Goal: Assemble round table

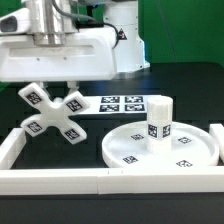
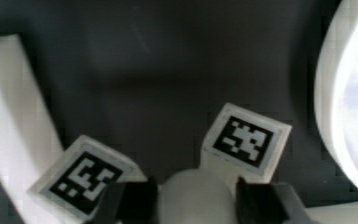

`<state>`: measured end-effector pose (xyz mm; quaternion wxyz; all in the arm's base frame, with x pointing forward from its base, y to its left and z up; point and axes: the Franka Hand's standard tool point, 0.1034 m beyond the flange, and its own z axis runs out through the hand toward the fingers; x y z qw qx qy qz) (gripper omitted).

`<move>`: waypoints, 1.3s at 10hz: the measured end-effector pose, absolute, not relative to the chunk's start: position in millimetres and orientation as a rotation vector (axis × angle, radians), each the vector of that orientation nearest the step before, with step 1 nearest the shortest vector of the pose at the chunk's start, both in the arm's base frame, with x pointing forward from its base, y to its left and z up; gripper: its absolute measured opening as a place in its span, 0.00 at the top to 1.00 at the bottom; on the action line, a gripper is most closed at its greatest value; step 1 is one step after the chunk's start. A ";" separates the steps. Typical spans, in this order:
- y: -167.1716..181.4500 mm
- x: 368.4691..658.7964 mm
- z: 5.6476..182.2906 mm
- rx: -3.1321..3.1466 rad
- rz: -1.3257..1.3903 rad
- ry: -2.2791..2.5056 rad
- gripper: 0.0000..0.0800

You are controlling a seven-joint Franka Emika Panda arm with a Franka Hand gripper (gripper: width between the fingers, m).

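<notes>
The white cross-shaped base (image 1: 55,113) is held up in my gripper above the black table at the exterior view's left, with tags on its arms. My gripper (image 1: 58,83) grips it from above, between its upper arms. In the wrist view my gripper (image 2: 202,192) has its two dark fingers (image 2: 140,202) pressed against both sides of the rounded white stub at the base's middle, which fills the gap between them. The large round disc (image 1: 135,150) lies flat at the exterior view's right. The short cylinder leg (image 1: 160,117) stands upright on it.
The marker board (image 1: 120,103) lies behind the base and the disc. A long white border rail (image 1: 70,180) runs along the front and up the left side. The disc's rim (image 2: 350,100) and the rail (image 2: 5,110) show in the wrist view.
</notes>
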<state>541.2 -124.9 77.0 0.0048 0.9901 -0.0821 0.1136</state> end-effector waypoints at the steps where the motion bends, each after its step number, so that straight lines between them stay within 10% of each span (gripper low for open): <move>1: -121.9 537.9 73.9 3.085 0.373 -0.249 0.75; 13: -136.2 520.0 60.2 2.877 0.638 -0.206 0.65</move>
